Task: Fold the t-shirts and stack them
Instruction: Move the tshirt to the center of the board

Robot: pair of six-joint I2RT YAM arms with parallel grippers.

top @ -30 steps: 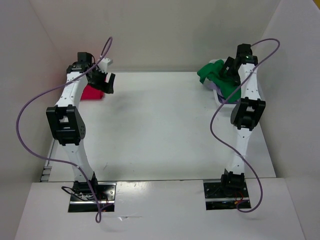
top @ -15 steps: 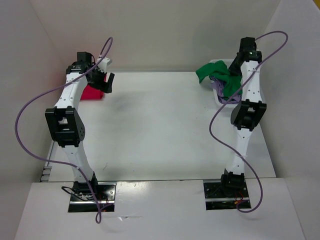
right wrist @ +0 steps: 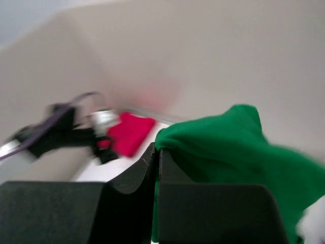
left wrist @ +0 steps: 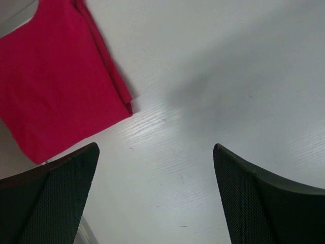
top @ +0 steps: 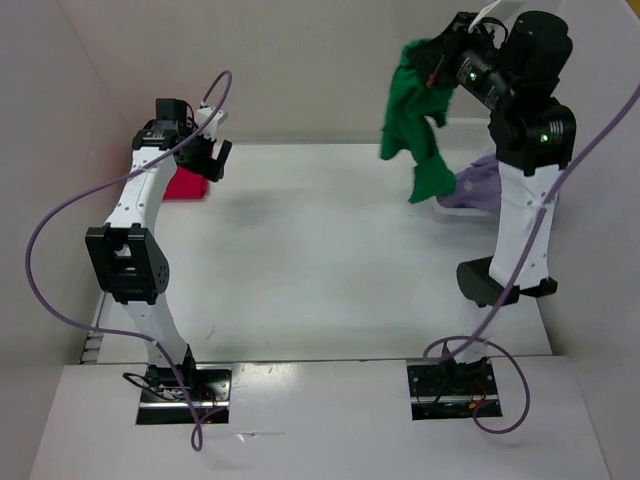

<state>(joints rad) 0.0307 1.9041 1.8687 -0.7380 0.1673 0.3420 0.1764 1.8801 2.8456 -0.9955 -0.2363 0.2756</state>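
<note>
my right arm (top: 520, 230): a second ago it leaned forward and low over the far right corner of the table (top: 320, 260); now it stands reared up, wrist high above that corner.
my right gripper (top: 436, 60): it was spread wide down in the cloth; now it is pinched tight on a fold of the green t-shirt (top: 412, 120).
green t-shirt: it lay heaped at the far right; now it dangles in the air from my fingers.
lavender t-shirt (top: 482, 182): it was mostly under the green; now it lies uncovered.
cable (top: 600, 130): it looped over my wrist; now it swings out to the right.
</note>
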